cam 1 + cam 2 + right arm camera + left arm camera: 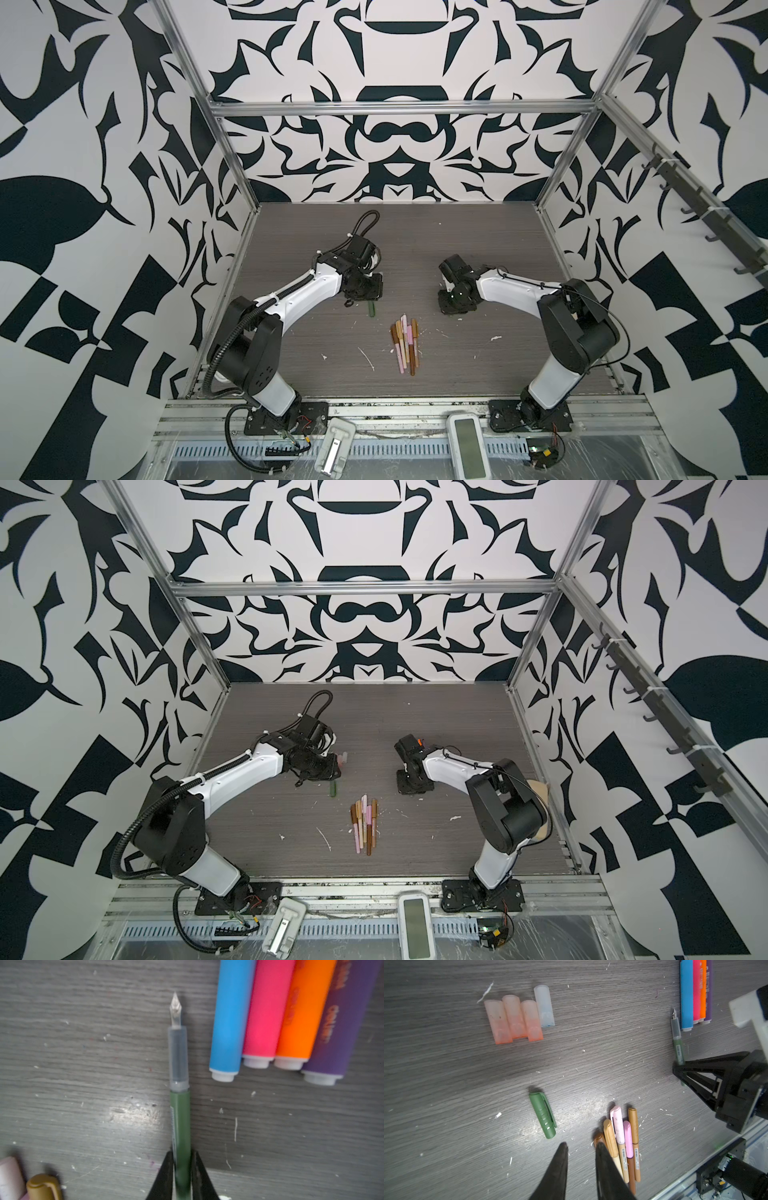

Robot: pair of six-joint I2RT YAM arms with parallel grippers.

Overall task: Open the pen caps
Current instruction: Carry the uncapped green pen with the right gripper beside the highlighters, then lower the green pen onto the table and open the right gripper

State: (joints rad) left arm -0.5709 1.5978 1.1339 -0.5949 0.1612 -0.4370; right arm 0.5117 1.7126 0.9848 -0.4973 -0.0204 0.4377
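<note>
Grey wood-grain table [291,249], flecked with white debris, sits inside black-and-white patterned walls. Over it the left gripper [581,1148] hovers with its jaws a narrow gap apart and nothing between them, near a loose green cap [543,1115] lying flat on the table. Well apart from that cap, three pinkish caps [512,1020] and a clear cap [544,1005] lie side by side, touching. The right gripper [182,1154] flanks the barrel of the green pen [179,1115], whose nib is bare; the jaws hug both sides, but blur hides whether they pinch it. Just beside that pen lie four bright pens [268,1012], blue, hot pink, orange and purple, uncapped. Between the arms, nearer the front edge, brown, tan and pink capped pens [405,345] lie bunched together.
</note>
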